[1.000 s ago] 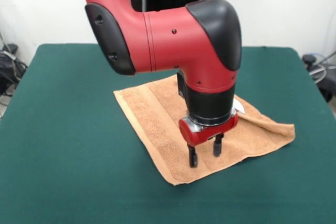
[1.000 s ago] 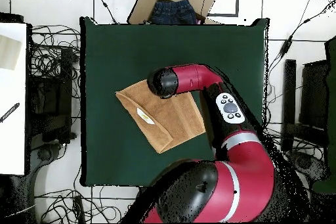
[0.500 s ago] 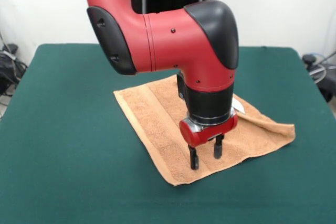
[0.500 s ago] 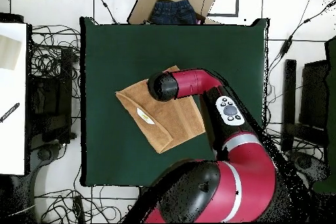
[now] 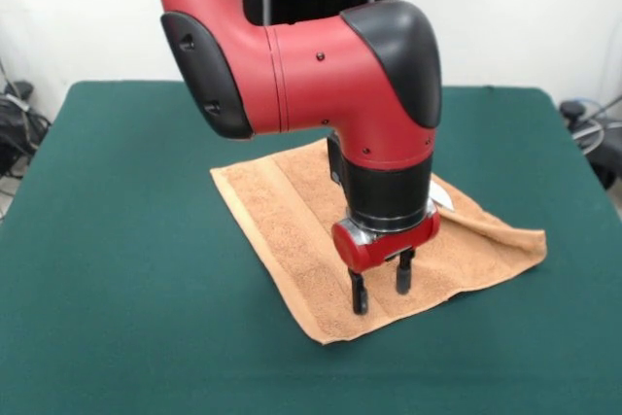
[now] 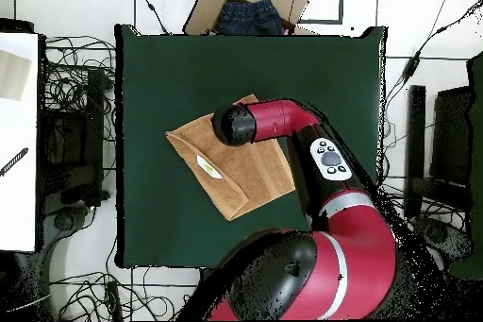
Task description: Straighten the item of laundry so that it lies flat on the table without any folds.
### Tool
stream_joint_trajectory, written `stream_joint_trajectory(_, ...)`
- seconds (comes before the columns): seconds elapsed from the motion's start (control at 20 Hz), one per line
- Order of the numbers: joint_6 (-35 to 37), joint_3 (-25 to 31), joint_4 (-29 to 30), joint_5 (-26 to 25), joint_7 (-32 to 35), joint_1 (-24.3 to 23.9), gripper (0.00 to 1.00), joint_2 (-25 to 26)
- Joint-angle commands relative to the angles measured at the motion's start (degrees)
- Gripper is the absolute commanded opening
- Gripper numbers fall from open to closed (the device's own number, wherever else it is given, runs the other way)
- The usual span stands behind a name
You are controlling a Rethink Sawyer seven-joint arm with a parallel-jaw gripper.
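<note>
Near corner: the towel (image 5: 311,230) ends in a corner pointing at the camera, lying flat on the desk (image 5: 117,318), just in front of the tool.
Tool: the tool (image 5: 380,287) points straight down over the towel's near part, its two dark fingers (image 5: 358,292) standing slightly apart with nothing between them.
Contact: the fingertips are at or just above the terry; from the front view I cannot tell whether they press into it.
Key relation: the towel is directly under the tool, turned so its corners point near, far, left and right in the front view; the one raised crease (image 5: 486,225) lies to the picture's right of the tool, running towards the right-hand corner.
Judgement: the coming move probably is a pinch at the flat cloth below, with no need to go sideways to that crease.
Tag: a small white tag (image 5: 442,197) shows just beyond the wrist, on the towel's surface.
Towel place: in the overhead view the towel (image 6: 255,181) sits about mid-desk, well clear of every edge.
Far side: the arm (image 5: 311,65) hides the towel's middle and part of its far half.
</note>
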Motion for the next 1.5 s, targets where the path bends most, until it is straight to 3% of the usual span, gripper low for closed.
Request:
stream_joint_trajectory(0.05, -8.49, -2.31, 3.63, -4.75, 4.21, 0.67, 1.00, 7.57)
stream_joint_trajectory(0.1, -9.70, -1.58, 4.07, -4.78, 3.72, -0.12, 0.00, 7.73)
stream_joint_trajectory(0.85, -9.20, -2.25, 4.84, -2.73, 5.05, 0.28, 0.00, 7.07)
stream_joint_trajectory(1.05, -0.96, 0.34, 2.43, 0.22, 0.33, -1.07, 0.00, 6.83)
stream_joint_trajectory(1.3, 15.29, 2.77, -4.48, 5.25, -7.30, -1.35, 0.00, 4.08)
stream_joint_trajectory(1.5, 24.14, 4.41, -10.11, 7.26, -11.98, -2.65, 0.00, 2.84)
